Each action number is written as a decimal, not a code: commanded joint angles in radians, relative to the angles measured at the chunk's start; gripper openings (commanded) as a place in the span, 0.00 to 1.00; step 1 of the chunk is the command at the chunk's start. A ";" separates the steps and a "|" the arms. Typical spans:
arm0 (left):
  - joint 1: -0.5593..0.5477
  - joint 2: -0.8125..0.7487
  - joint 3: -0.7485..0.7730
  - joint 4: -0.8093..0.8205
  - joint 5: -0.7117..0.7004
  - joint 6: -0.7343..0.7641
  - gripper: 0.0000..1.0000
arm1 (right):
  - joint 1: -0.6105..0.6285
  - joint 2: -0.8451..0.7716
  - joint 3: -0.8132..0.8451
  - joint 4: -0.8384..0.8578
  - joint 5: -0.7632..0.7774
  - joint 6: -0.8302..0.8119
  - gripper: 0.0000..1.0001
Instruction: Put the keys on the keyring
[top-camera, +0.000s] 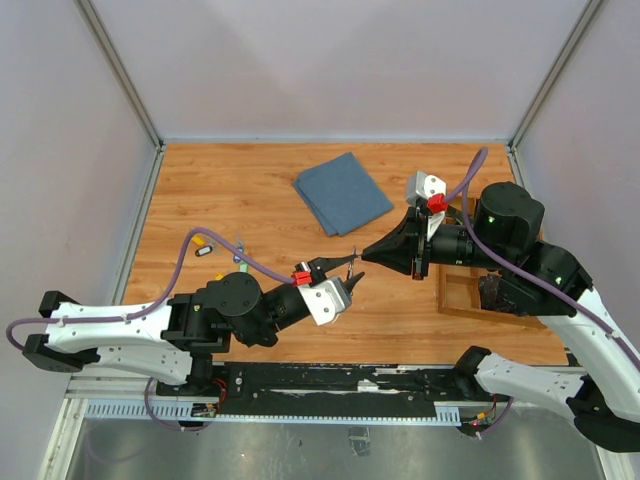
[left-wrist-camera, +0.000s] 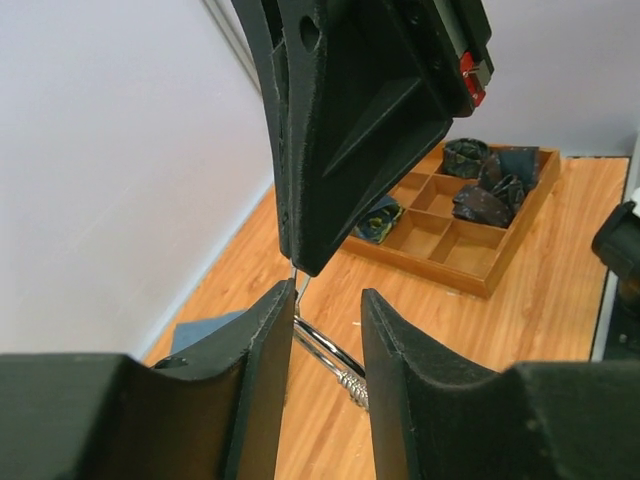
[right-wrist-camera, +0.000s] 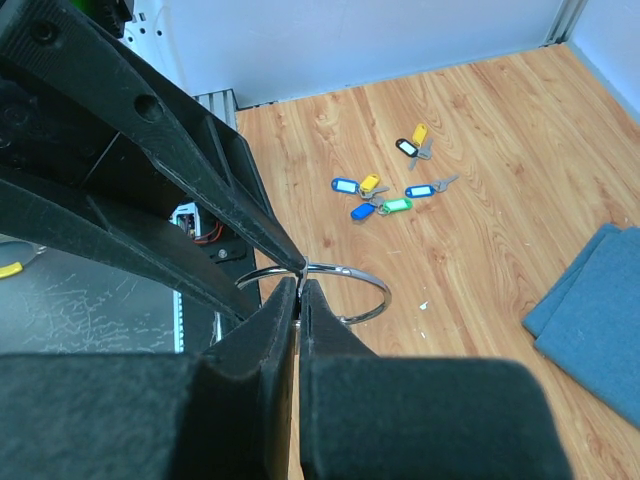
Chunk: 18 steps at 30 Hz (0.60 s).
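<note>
The keyring (right-wrist-camera: 372, 291), a thin silver wire ring, hangs in mid-air above the table. My left gripper (top-camera: 348, 270) is closing on it; the ring (left-wrist-camera: 325, 348) spans the gap between the two pads. My right gripper (right-wrist-camera: 300, 286) is shut on the ring's wire. In the top view the right gripper (top-camera: 366, 252) meets the left one tip to tip. Several keys (right-wrist-camera: 385, 195) with yellow, blue, green and dark tags lie loose on the table at the left (top-camera: 203, 250).
A folded blue cloth (top-camera: 342, 192) lies at the back centre. A wooden compartment tray (left-wrist-camera: 430, 275) (top-camera: 442, 295) holding dark rolled items stands at the right, partly under the right arm. Walls close in the left, back and right sides.
</note>
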<state>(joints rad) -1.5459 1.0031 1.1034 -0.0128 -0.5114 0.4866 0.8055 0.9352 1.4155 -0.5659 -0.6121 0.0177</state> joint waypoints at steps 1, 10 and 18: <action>0.007 0.011 0.030 0.004 -0.079 0.071 0.38 | 0.012 -0.010 0.024 0.017 -0.021 0.008 0.00; 0.006 0.002 0.010 0.055 -0.107 0.119 0.37 | 0.011 -0.008 0.024 0.017 -0.033 0.009 0.00; 0.007 0.013 0.015 0.059 -0.084 0.122 0.34 | 0.011 -0.002 0.016 0.042 -0.055 0.032 0.01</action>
<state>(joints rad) -1.5455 1.0111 1.1057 0.0044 -0.5930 0.5949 0.8055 0.9405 1.4155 -0.5655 -0.6289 0.0238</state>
